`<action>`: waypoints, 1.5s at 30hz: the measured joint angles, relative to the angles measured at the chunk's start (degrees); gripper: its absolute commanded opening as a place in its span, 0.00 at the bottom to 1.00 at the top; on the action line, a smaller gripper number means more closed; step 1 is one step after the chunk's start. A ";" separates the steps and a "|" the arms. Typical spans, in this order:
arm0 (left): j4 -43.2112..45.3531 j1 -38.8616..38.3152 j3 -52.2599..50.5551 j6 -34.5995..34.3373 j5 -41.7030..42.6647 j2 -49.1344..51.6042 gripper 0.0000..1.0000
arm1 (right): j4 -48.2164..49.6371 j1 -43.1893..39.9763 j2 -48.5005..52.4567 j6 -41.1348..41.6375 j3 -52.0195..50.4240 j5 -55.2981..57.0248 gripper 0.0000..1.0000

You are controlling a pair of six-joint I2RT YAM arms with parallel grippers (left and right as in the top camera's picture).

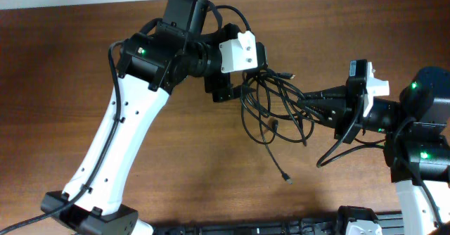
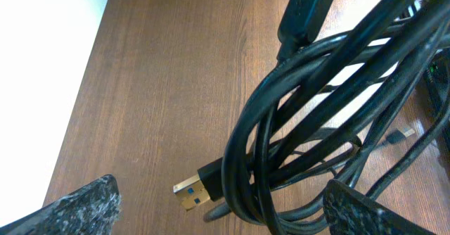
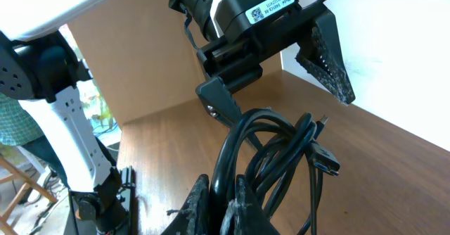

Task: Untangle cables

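cables (image 1: 271,105) look limp, light, snaggy | my right end effector (image 3: 221,194) pinches them | left end effector (image 3: 288,105) gaping, empty | best hold: near USB plug (image 2: 193,193)

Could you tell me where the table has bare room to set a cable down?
The table is bare left of the left arm, and at the front between that arm and the loose plug. The middle, around the cables, is crowded.

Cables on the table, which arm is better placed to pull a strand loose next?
Left, probably. The right tool is shut on the cables, anchoring the bundle, while the left tool stands open right at the loops, free to close on one strand.
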 measured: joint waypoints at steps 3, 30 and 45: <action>0.00 0.00 0.00 0.00 0.00 0.00 0.93 | 0.17 0.00 0.00 -0.04 0.00 -0.02 0.04; -1.33 0.00 0.00 0.00 1.97 0.00 0.00 | 7.04 0.00 1.60 -0.04 0.00 -4.68 0.25; -1.27 0.04 0.00 0.00 1.11 0.00 0.00 | 5.99 0.00 7.65 3.48 0.02 -1.51 0.84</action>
